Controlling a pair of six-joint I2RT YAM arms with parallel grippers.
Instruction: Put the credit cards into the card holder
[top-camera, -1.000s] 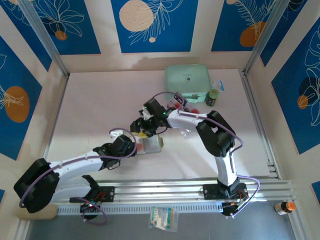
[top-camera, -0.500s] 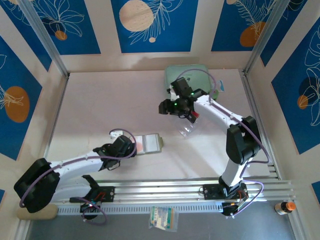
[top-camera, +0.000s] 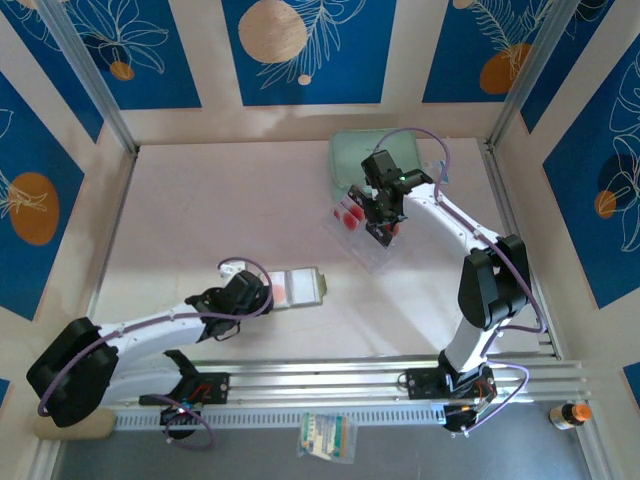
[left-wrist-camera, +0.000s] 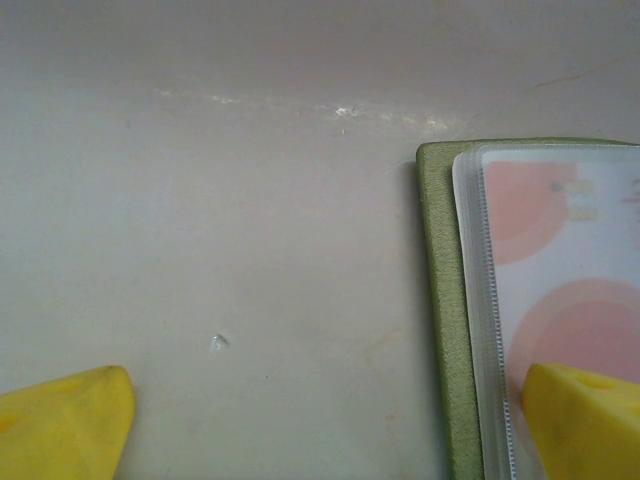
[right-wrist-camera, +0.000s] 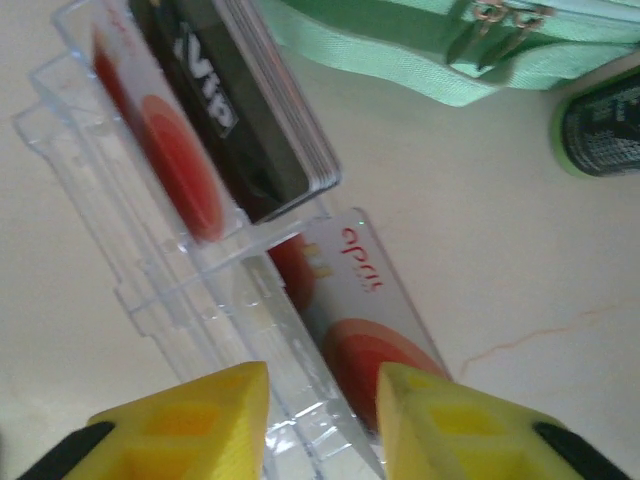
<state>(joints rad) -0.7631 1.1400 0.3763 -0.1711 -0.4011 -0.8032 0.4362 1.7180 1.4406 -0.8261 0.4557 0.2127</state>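
Observation:
The card holder (top-camera: 303, 285) lies open on the table, olive-green (left-wrist-camera: 440, 300), with a pale credit card (left-wrist-camera: 560, 270) with pink circles under its clear sleeve. My left gripper (top-camera: 262, 292) (left-wrist-camera: 320, 430) is open at the holder's left edge, one fingertip (left-wrist-camera: 585, 420) over the sleeve. More credit cards (top-camera: 348, 212) stand in a clear tray (top-camera: 365, 248) (right-wrist-camera: 120, 270): a black one (right-wrist-camera: 230, 100), a red-marked one (right-wrist-camera: 160, 150) and a pale one (right-wrist-camera: 375, 290) against the tray's outer wall. My right gripper (top-camera: 383, 222) (right-wrist-camera: 322, 420) is open, its jaws straddling that wall and the pale card.
A mint-green case (top-camera: 350, 155) (right-wrist-camera: 400, 40) lies just behind the tray. A small green-lidded jar (right-wrist-camera: 605, 130) stands to its right. Metal frame rails (top-camera: 510, 230) run along the table's right side.
My right arm has swung from the card holder back to the clear tray, and its jaws have narrowed around the tray wall and pale card. The left arm has stayed put.

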